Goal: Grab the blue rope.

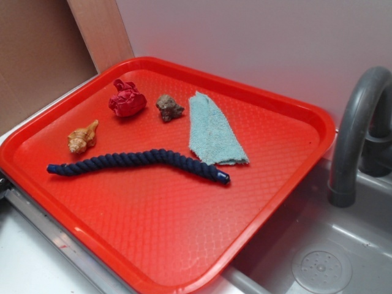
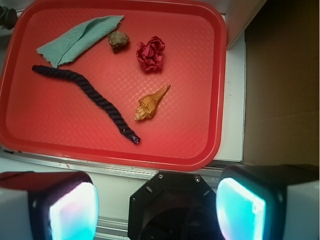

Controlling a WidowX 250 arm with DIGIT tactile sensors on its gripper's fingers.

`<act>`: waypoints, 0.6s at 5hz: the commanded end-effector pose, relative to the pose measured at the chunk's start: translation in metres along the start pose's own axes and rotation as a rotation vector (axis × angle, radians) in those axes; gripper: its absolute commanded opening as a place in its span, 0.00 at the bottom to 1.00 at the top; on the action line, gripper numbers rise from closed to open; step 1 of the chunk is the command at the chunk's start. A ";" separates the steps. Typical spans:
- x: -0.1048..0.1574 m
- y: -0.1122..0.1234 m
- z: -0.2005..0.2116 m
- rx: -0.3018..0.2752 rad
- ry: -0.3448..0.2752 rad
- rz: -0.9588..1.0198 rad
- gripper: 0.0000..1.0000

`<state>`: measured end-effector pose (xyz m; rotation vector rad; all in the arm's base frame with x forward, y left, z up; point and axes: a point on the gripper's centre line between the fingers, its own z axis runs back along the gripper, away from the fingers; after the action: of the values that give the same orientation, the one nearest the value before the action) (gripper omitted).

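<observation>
Blue rope curved on the red tray, well ahead of the claw and slightly left of centre, untouched. Claw spread wide apart, empty, hovering off the tray's near rim. Teal cloth just beyond the rope's far end; shell beside its near end.

One rope, cloth, shell, rock, tray

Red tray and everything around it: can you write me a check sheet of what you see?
Surface: red tray, sitting beside a grey sink.
Job's things: blue rope, lying curved on the tray, untouched.
Clutter: teal cloth, brown rock, red crumpled wad, seashell.
Grippers: gripper open, fingers apart, off the tray's near edge.
Cables: nothing seen.
Surroundings: grey faucet, white wall, cardboard.
</observation>
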<state>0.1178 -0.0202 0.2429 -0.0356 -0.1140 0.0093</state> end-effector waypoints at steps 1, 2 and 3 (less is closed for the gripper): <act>0.000 0.000 0.000 0.000 0.000 0.000 1.00; 0.022 -0.004 -0.007 -0.002 -0.029 -0.089 1.00; 0.051 -0.010 -0.020 -0.006 -0.062 -0.217 1.00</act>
<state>0.1687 -0.0288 0.2190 -0.0201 -0.1405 -0.2058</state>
